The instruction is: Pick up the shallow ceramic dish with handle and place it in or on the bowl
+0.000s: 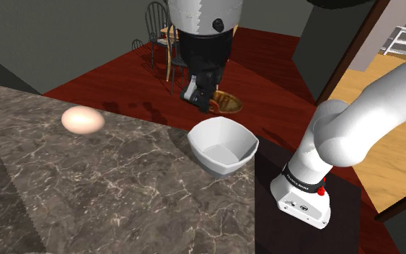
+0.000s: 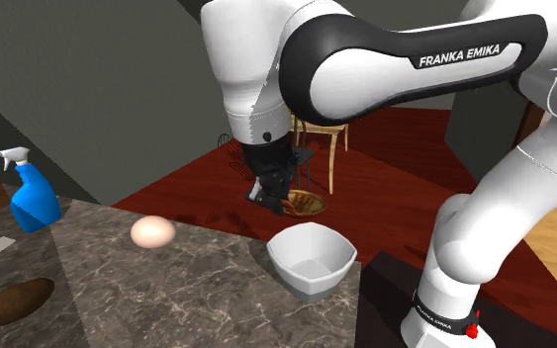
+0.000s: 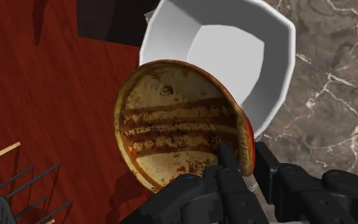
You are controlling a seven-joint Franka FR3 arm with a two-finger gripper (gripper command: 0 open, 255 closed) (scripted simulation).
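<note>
Nearest in the shoulder view, the white arm (image 1: 352,133) rises from its dark stand (image 1: 345,216), which sits against the marbled counter (image 1: 107,195). Close by the stand, near the counter's corner, stands the white bowl (image 1: 223,148), squarish with rounded corners. Above and just beyond the bowl's far rim hangs the black claw (image 1: 203,97), clenched on the shallow brown dish (image 1: 228,103). The wrist view shows the grip: one finger (image 3: 225,159) lies inside the dish (image 3: 177,130) and the other outside, pinching its rim. The dish is in the air and tilted, its mottled tan inside streaked with darker brown bands. Seen along the claw, it overlaps the bowl's (image 3: 234,57) edge on the floor side; whether it touches the bowl I cannot tell. Farther along the counter lies a pale pinkish egg-shaped thing (image 1: 83,119), well apart from the bowl. In the second exterior view a brown oval lump (image 2: 16,302) and a blue spray bottle (image 2: 31,193) sit farther on still. Beyond the counter's edge is a dark red wooden floor (image 1: 266,65), with chairs (image 1: 154,25) standing at the back
</note>
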